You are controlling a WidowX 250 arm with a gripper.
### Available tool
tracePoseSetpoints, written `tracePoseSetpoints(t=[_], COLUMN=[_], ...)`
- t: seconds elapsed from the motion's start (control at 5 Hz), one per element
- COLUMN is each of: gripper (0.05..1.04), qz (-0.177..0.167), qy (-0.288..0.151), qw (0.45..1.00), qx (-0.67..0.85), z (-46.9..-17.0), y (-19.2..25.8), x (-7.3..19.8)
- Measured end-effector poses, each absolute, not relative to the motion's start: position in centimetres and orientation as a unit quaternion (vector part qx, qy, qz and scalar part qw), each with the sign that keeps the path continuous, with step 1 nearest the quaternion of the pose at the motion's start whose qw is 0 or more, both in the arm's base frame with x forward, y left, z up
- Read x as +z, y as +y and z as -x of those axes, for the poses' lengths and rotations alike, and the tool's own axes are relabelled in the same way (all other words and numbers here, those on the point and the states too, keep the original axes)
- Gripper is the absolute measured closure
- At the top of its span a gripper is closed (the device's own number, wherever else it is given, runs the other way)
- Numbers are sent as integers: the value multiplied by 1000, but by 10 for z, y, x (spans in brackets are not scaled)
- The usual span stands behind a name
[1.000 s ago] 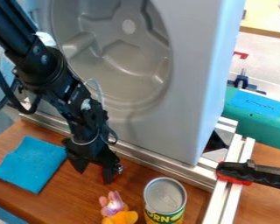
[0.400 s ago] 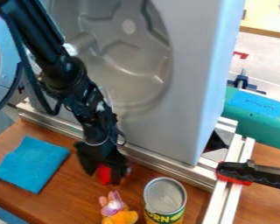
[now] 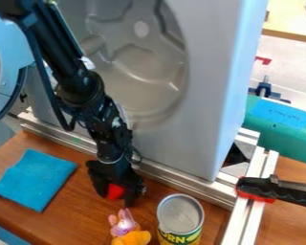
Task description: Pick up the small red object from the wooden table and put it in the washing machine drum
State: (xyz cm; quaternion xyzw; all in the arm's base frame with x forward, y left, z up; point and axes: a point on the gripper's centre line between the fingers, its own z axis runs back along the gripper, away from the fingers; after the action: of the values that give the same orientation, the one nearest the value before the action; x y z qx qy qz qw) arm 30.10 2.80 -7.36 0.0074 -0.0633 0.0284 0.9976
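You have a gray panel [image 3: 175,129] standing by the desk [image 3: 79,210], your gripper [image 3: 118,198] low before it, a blue cloth [image 3: 34,179], a can [image 3: 181,215], a plush toy [image 3: 131,234] and, at the jaws, a red object [image 3: 115,192]; you can't tell whether they clamp it.

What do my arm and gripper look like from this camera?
The arm is black, with bulky rounded joints and narrower links between them. A black cable loops down its side, and a small whitish patch shows near the upper joint. A thin pale band circles it just above the gripper, which is black too.
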Motion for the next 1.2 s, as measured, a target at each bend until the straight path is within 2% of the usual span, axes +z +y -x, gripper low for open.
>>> tracePoseSetpoints(t=[0.2, 0.4, 0.8, 1.0, 1.2], gripper=[281, 282, 282, 282, 282], qz=[-19, -22, -39, -19, 1], qy=[-45, -59, -141, -200, -245], qw=[998, 998, 985, 976, 963], qx=[25, 19, 89, 89, 116], z=[-290, -285, -277, -293, -323], y=[31, 32, 46, 45, 55], x=[-73, -58, -6, 24, 52])
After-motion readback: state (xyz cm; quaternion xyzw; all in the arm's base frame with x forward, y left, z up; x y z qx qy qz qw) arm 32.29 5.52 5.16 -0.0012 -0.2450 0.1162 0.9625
